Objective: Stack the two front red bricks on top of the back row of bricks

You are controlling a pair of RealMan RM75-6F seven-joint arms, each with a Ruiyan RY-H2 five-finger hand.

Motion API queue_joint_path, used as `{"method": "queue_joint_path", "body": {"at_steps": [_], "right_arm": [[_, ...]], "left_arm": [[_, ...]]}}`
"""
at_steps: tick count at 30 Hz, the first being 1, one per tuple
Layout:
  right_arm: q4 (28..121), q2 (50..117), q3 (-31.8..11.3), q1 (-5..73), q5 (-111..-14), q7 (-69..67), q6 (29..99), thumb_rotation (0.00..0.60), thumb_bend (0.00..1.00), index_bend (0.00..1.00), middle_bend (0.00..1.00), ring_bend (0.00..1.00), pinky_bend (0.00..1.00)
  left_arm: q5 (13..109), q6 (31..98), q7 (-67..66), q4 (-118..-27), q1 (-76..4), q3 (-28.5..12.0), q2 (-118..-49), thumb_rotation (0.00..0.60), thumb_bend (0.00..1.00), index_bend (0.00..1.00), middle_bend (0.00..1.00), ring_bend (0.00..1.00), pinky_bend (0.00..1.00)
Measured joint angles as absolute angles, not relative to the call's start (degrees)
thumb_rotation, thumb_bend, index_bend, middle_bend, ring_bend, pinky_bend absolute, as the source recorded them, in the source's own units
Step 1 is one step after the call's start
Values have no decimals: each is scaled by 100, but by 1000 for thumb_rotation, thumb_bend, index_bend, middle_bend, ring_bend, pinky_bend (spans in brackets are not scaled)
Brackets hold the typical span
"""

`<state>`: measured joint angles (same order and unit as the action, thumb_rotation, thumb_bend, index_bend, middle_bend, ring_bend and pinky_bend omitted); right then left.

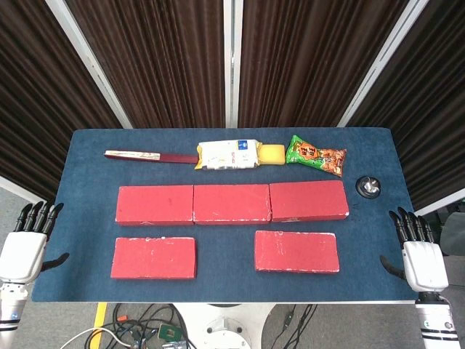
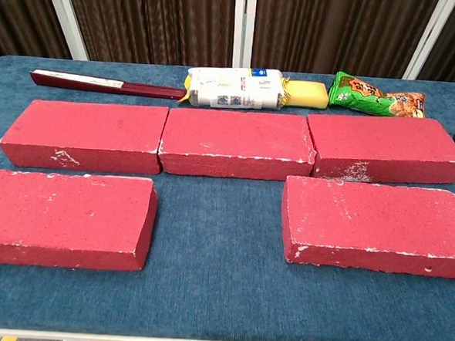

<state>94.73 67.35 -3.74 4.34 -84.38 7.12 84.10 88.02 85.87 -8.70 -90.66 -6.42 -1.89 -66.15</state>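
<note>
Nothing stacked yet. Left front brick point(image 1: 153, 257) and right front brick point(image 1: 296, 251) both lie flat on the table point(image 1: 87, 145), just in front of the back row of bricks point(image 1: 232, 203); both lifts remain. Left hand point(image 1: 29, 243) empty, fingers spread, off the table's left edge. Right hand point(image 1: 419, 251) likewise empty, fingers apart, off its right edge.

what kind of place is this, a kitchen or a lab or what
Most likely a robot test lab, not a kitchen: a blue-covered table set against dark curtain panels, loose cables on the floor beneath it, and props laid out in neat rows, such as the red bricks.
</note>
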Motion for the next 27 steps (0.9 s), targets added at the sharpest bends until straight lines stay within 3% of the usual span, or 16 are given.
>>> {"method": "queue_joint_path", "body": {"at_steps": [14, 21, 27], "right_arm": [[9672, 6672, -310, 512, -8445, 897, 8195, 600, 134, 0, 0, 0, 0], [10006, 6670, -132, 788, -8401, 1301, 7425, 600, 14, 0, 0, 0, 0], [10532, 6747, -75, 1150, -7930, 2315, 6706, 600, 0, 0, 0, 0, 0]], "left_arm": [[8829, 8534, -910, -9176, -674, -172, -6558, 600, 0, 8, 11, 0, 26], [8854, 8489, -895, -9074, -668, -121, -6605, 600, 0, 7, 11, 0, 26], [8866, 8394, -767, -8968, -674, -47, -6665, 600, 0, 8, 11, 0, 24]]}}
